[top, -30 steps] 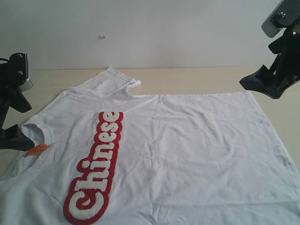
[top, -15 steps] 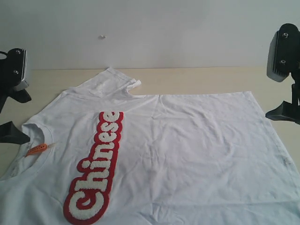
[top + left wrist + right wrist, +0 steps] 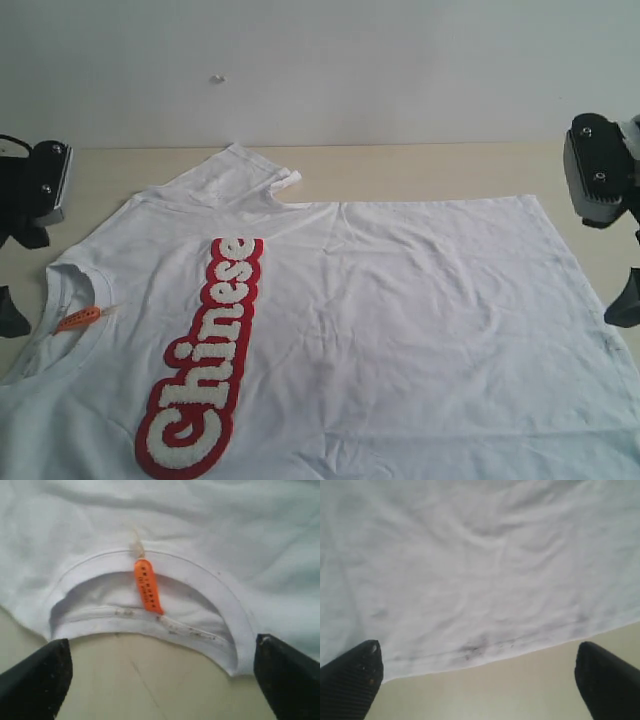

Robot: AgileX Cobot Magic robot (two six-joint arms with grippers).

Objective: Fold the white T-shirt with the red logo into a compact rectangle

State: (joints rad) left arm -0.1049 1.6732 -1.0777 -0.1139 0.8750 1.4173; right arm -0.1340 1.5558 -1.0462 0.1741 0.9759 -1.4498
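White cotton spreads flat over the table: the white T-shirt, the red logo along its chest. Each gripper's jaws stand wide apart, the left gripper just off the shirt's collar, the right gripper just off its hem. Pinching both layers at each edge, evenly, should keep the fold square. Wrist views reveal grey smudges along the hem and collar; only the exterior view shows the logo.
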